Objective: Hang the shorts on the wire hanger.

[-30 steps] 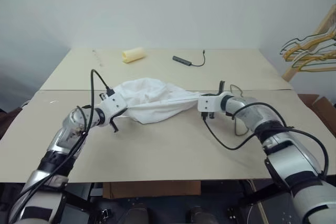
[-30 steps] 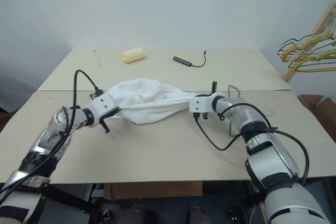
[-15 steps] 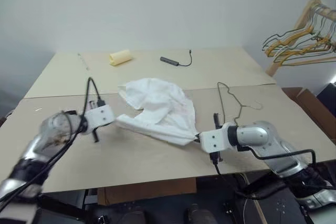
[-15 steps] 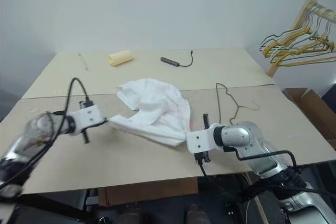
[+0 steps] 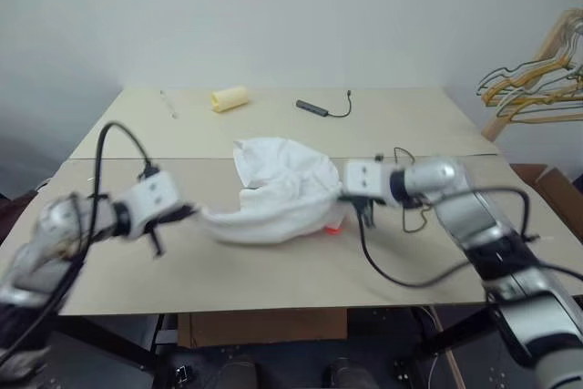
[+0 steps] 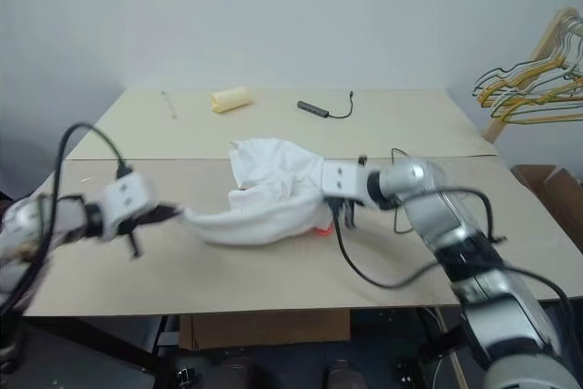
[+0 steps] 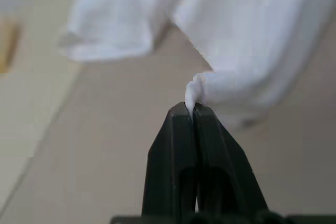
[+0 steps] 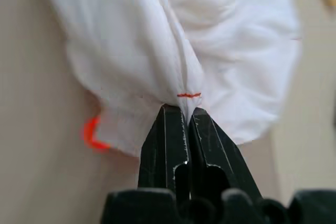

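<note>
Both grippers pinch the white wrinkled cloth shorts (image 5: 278,193), which sag between them over the tan table (image 5: 273,271). From the head, the right gripper (image 5: 339,196) is nearer the thin dark wire hanger (image 5: 414,190), apparently just left of it. Left wrist: fingers (image 7: 181,129) clamp a cloth corner. Right wrist: a gathered fold. Half a second ago the shorts lay lower.

yellow roll (image 5: 230,97) | black cable (image 5: 324,108) | bunched hangers (image 5: 537,93); table (image 5: 273,271)
</note>
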Controlling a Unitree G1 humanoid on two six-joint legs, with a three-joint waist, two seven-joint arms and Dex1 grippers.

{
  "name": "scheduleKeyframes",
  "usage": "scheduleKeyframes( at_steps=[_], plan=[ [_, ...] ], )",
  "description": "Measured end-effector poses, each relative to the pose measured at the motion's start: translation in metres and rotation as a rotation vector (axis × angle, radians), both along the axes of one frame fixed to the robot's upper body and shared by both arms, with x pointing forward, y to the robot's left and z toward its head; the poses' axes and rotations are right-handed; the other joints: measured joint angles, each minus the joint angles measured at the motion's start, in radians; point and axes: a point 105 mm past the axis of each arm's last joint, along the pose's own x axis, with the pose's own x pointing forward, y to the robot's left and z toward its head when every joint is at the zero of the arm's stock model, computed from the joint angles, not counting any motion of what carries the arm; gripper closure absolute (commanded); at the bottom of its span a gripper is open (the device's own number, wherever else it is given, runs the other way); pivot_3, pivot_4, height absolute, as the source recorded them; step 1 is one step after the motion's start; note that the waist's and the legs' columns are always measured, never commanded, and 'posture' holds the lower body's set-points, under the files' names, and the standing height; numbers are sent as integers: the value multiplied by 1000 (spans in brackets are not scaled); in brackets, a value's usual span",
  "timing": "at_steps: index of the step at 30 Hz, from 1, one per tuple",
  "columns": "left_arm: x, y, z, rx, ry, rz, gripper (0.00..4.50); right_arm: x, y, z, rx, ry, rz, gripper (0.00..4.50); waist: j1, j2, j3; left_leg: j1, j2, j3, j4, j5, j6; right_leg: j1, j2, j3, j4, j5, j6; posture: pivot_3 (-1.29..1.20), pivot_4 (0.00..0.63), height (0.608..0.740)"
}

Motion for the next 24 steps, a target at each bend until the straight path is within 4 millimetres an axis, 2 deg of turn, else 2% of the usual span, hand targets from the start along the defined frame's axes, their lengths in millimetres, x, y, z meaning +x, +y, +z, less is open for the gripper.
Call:
scheduleKeyframes(
  at_steps=[1, 2, 4, 5, 7, 9, 11, 12, 13, 15, 17, 19, 21, 24],
  plan=[
    [23, -4, 25, -65, -117, 107, 4500, 20, 2, 27, 74, -107, -92, 4446, 3, 0, 0, -2, 1, -2, 0, 1, -1, -2, 1, 0, 0, 1, -1, 112, 0, 740],
    [41, -8, 60, -152, -252, 209, 4500, 37, -2, 60, 147, -245, -200, 4446, 6, -2, 0, -8, 0, -2, 0, 2, -3, -7, 1, 0, 0, 2, -1, 111, 0, 740],
    [44, -8, 135, -271, -527, 321, 4500, 48, -13, 130, 262, -570, -353, 4446, 6, -4, -1, -23, 0, -2, -2, 2, -7, -22, 0, 1, 2, 5, -1, 111, 0, 740],
    [31, -3, 179, -310, -714, 355, 4500, 42, -26, 168, 354, -764, -424, 4446, 5, -4, -4, -27, 0, -1, -3, 3, -15, -27, 0, 2, 0, 4, 0, 108, 0, 740],
    [8, -10, 212, -320, -907, 322, 4500, 29, -27, 194, 430, -952, -424, 4446, 0, -2, -10, -27, -1, 0, -5, 0, -17, -29, -1, 3, -2, 3, 1, 103, 0, 740],
    [-17, -13, 227, -316, -1059, 266, 4500, 16, -30, 198, 462, -1075, -403, 4446, -6, -3, -11, -27, -1, 0, -6, -4, -17, -29, -1, 2, -3, 2, 0, 101, 0, 740],
    [-34, -9, 222, -222, -1122, 227, 4500, 12, -28, 181, 436, -1090, -359, 4446, -17, -3, -11, -28, -2, 3, -6, -6, -14, -29, -3, 2, -6, 2, 1, 102, 0, 740],
    [-37, -4, 209, -154, -1084, 211, 4500, 13, -24, 161, 379, -1052, -315, 4446, -23, -3, -12, -28, -3, 4, -5, -6, -14, -29, -4, 1, -7, 1, 2, 104, 0, 740],
    [-36, 1, 195, -102, -1031, 205, 4500, 14, -23, 141, 325, -1006, -282, 4446, -27, -2, -12, -28, -3, 5, -2, -7, -12, -27, -5, 1, -7, 0, 5, 106, 0, 740],
    [-30, 16, 150, -19, -842, 202, 4500, 13, -12, 82, 159, -873, -169, 4446, -33, -2, -12, -28, -3, 6, 0, -11, -5, -27, -5, 1, -5, -1, 6, 104, 0, 740],
    [-26, 29, 116, 6, -690, 215, 4500, 9, -1, 39, 57, -767, -77, 4446, -42, -2, -10, -28, -3, 6, 3, -11, 0, -28, -5, 1, -5, 0, 5, 105, 0, 740],
    [-30, 42, 90, 77, -573, 217, 4500, 1, 6, 15, -6, -695, -6, 4446, -49, -2, -10, -26, -2, 5, 4, -7, 1, -28, -5, 1, -1, 2, 3, 103, 0, 740],
    [-44, 55, 62, 171, -440, 206, 4500, -11, 12, -2, -79, -640, 93, 4446, -55, -2, -10, -19, -1, 5, 3, -6, 1, -22, -4, 1, -1, 3, 2, 103, 0, 740],
    [-68, 63, -2, 278, -163, 131, 4500, -31, 13, -43, -205, -508, 232, 4446, -63, -1, -9, 3, 0, 6, -1, -6, 1, -2, -4, 0, -4, -7, 1, 103, 0, 740]
  ],
)
